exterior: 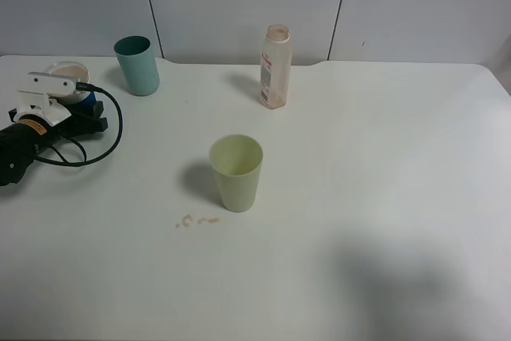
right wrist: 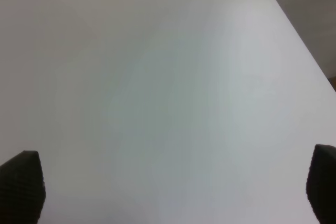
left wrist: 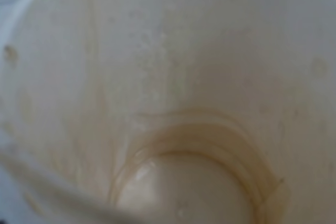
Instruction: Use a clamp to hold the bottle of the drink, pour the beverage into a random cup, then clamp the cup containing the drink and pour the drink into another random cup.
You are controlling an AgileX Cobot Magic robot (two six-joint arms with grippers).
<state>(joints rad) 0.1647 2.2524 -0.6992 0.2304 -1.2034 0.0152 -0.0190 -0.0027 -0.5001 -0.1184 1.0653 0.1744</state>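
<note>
Cups stand in three places on the white tabletop [exterior: 383, 165]. In the exterior high view we see a teal cup [exterior: 137, 65] near the far left corner, upright, and a pale green cup [exterior: 236, 172] upright near the middle, with a few small brownish drops [exterior: 196, 220] on the tabletop just in front of it. The drink bottle [exterior: 275, 66] stands upright by the far edge, uncapped, well apart from both cups; we see little or no liquid through its clear wall.

At the left edge the left arm lies low over the tabletop, its black cable [exterior: 96, 129] looping beside it. Just beyond its white wrist housing we see the rim of a white cup [exterior: 65, 74], beside the teal cup. The high view shows dark parts of the left hand close by that cup, but we cannot tell there whether it grips it.

The left wrist view gives what the high view lacks: it looks straight into the white cup [left wrist: 168, 98], whose inner wall is streaked with brownish residue, with a pale bottom ringed in brown. No fingers show in it, so the left hand's state remains unknown to us.

The right arm does not appear in the high view. The right wrist view shows the right hand [right wrist: 173, 187] over bare tabletop, its two dark ribbed fingertips [right wrist: 23, 184] spread wide apart with nothing between them.
</note>
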